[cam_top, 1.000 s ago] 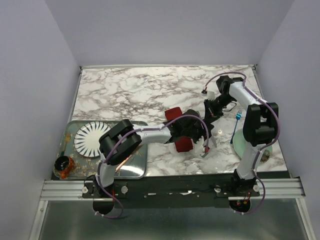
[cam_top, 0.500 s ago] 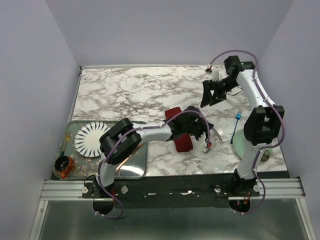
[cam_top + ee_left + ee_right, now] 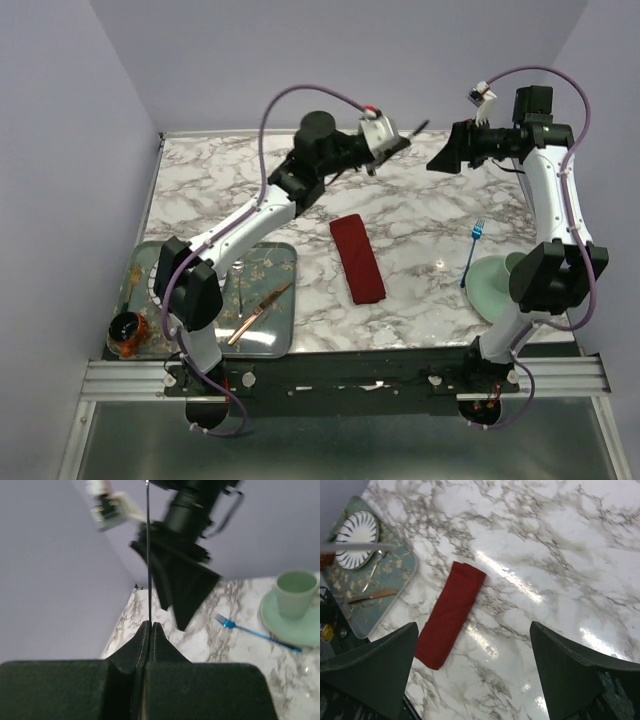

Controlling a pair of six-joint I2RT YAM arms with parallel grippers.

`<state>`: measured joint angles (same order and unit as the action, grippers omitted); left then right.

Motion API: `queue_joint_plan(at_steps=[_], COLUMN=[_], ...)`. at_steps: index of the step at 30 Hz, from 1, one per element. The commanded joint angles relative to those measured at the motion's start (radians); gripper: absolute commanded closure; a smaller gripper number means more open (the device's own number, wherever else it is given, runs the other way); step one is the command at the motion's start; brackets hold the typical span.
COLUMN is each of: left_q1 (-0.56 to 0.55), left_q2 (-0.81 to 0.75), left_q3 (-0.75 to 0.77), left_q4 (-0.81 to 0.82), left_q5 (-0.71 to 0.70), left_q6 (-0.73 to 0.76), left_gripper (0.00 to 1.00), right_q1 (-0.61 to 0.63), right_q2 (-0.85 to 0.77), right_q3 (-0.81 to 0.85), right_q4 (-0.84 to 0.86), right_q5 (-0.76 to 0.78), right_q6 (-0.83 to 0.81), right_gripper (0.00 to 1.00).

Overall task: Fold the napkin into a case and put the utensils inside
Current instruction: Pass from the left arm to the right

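Near the middle of the table (image 3: pixel 220 170), the napkin (image 3: pixel 358 258) is lying flat as a narrow dark red case (image 3: pixel 451 612), its long side running from the far edge toward you, and nothing is touching it. Off to its right the blue-handled fork (image 3: pixel 471 252) is resting on the marble, its handle end reaching the pale green saucer (image 3: pixel 492 288), which is carrying a matching cup (image 3: pixel 296 592). Your left gripper (image 3: pixel 400 143) is hanging high over the far side of the table, well apart from the case. Its jaws are pressing together on a slim utensil (image 3: pixel 148 555) that is sticking straight out from between them, and the left wrist view is showing it edge-on as a thin line. Your right gripper (image 3: pixel 441 162) is hovering just across from it at the far right, pointing toward it, with its jaws spreading wide and holding nothing. At the near left, the green tray (image 3: pixel 405 565) is carrying a striped plate (image 3: pixel 356 532), a copper-coloured knife (image 3: pixel 258 313) and a small spoon (image 3: pixel 372 574).
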<state>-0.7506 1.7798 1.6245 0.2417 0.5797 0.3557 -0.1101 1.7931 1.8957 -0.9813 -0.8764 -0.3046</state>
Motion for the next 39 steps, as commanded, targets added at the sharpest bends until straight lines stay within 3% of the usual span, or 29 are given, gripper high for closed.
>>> queue_joint_plan(at_steps=[1,6,8,12,18,24,25,27,28,29,30,33,35,39], left_q1=[0.112,0.163,0.165,0.165,0.162,0.168,0.168,0.168,0.174,0.177,0.184,0.217,0.223,0.221], left_q2=[-0.036,-0.046,-0.062,-0.097,-0.138,-0.177,-0.183,-0.204,-0.213,-0.224,-0.241,-0.285,-0.315,-0.349], left_q3=[0.049,0.017,-0.011,-0.040,-0.101,-0.155,-0.169,-0.186,-0.204,-0.210,-0.215,-0.204,-0.216,-0.229], left_q4=[0.109,0.205,0.249,0.295,0.376,0.401,0.401,0.383,0.340,0.315,0.282,0.073,-0.026,-0.151], left_q5=[-0.009,-0.072,-0.081,-0.063,-0.024,-0.018,-0.020,-0.043,-0.056,-0.075,-0.090,-0.196,-0.263,-0.317], left_q6=[-0.677,-1.033,-1.067,-1.130,-1.216,-1.241,-1.242,-1.224,-1.218,-1.206,-1.193,-1.106,-0.990,-0.916], left_gripper=[1.00,1.00,1.00,1.00,1.00,1.00,1.00,1.00,0.97,0.85,0.65,0.47,0.39,0.37], right_q1=[0.010,0.095,0.157,0.231,0.302,0.357,0.357,0.357,0.356,0.357,0.357,0.359,0.371,0.421], right_q2=[-0.156,-0.317,-0.342,-0.333,-0.302,-0.281,-0.275,-0.262,-0.262,-0.262,-0.267,-0.288,-0.297,-0.307], right_q3=[-0.108,-0.292,-0.332,-0.339,-0.328,-0.322,-0.322,-0.313,-0.310,-0.311,-0.319,-0.348,-0.368,-0.402], right_q4=[0.138,0.350,0.456,0.509,0.598,0.621,0.627,0.632,0.630,0.630,0.630,0.624,0.562,0.500], right_q5=[-0.226,-0.243,-0.219,-0.217,-0.234,-0.248,-0.253,-0.253,-0.245,-0.240,-0.222,-0.135,-0.054,0.193], right_q6=[0.039,0.149,0.219,0.266,0.355,0.386,0.406,0.426,0.442,0.447,0.453,0.485,0.480,0.386], right_gripper=[0.00,0.00,0.00,0.02,0.17,0.46,0.63,0.85,0.99,0.99,0.99,0.99,0.99,0.99])
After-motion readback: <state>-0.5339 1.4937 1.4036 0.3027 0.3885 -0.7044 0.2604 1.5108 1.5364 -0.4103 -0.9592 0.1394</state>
